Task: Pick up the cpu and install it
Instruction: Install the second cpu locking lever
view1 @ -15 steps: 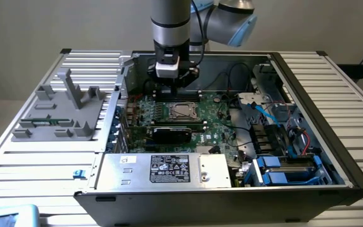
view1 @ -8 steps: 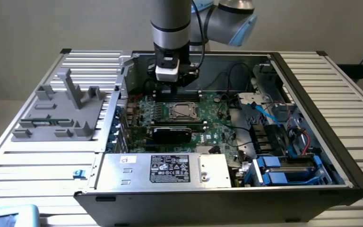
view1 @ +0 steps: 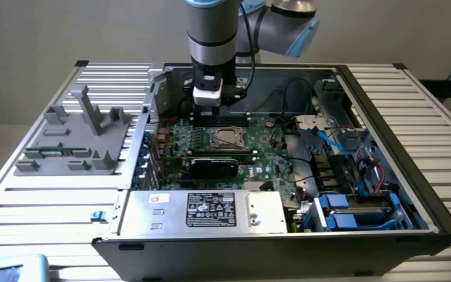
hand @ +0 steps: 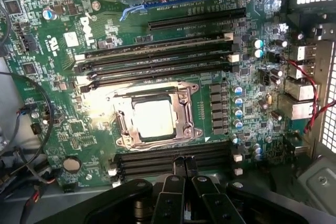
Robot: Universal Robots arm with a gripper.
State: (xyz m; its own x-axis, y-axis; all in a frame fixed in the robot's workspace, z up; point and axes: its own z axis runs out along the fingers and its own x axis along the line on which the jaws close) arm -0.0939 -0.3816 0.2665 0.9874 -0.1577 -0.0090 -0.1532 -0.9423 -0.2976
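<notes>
While the pincer (hand: 184,174) is held above the board (hand: 105,129), its two fingers (hand: 177,167) are seen pressed together with nothing between them. Directly ahead of the tips, one cpu (hand: 153,119) is seated flat in one socket (hand: 181,109), its bright metal top ringed by the steel frame. The pincer and the cpu are apart, not touching. Memory slots are counted on both sides of the socket: four long dark ones (hand: 157,62) on the far side, and a nearer bank (hand: 173,158) just beside the fingertips whose number cannot be told. One black card (view1: 214,166) is seen in the exterior view beside the socket, and one silver box (view1: 202,210) with a label lies at the near edge of the case (view1: 398,135). Open room is left above the socket; the case walls close it in on four sides. One grey fixture (view1: 73,141) stands on the bench (view1: 53,205) at the exterior view's left, close beside the case.
</notes>
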